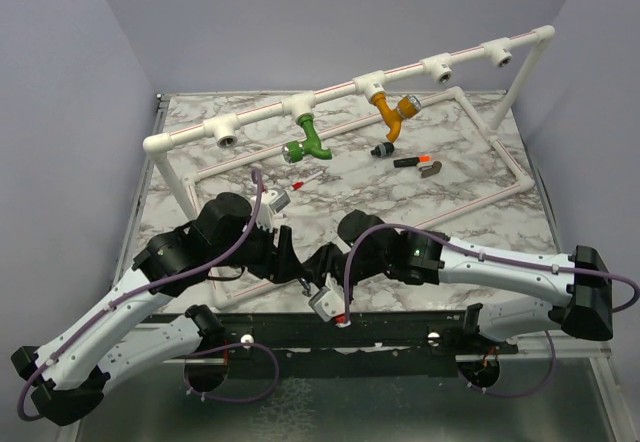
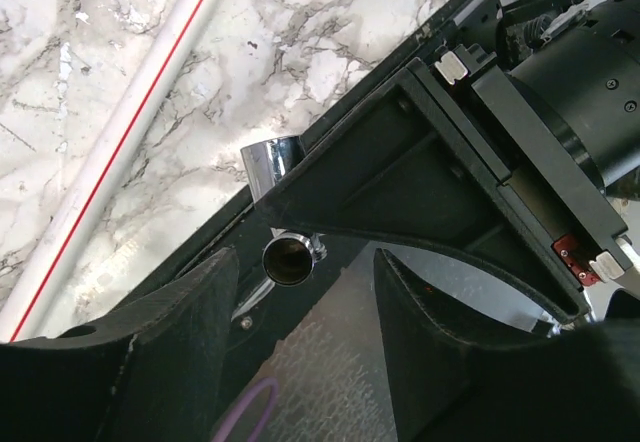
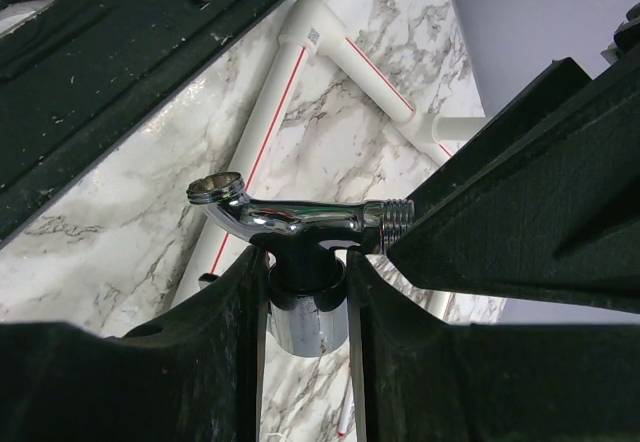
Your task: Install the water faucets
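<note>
From above, your left arm [image 1: 110, 312] and right arm [image 1: 500, 262] sat nose to nose at the near edge of the surface [image 1: 460, 187], their load hidden, with the green faucet [image 1: 310, 140] and orange faucet [image 1: 392, 112] up on the pipe rail [image 1: 262, 114] well beyond. Left wrist: your left fingers [image 2: 150, 352] stood apart, holding nothing, the grey metal faucet [image 2: 288, 260] just past their tips. Right wrist showed the rest: right fingers [image 3: 170, 362] clamped on its body, long axis crosswise, threaded end just beside a left finger.

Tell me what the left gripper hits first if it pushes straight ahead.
The grey faucet, held by the right gripper: its round end lies straight ahead of the left gripper's open jaws. Depth is unclear; the right gripper itself sits close behind it.
</note>
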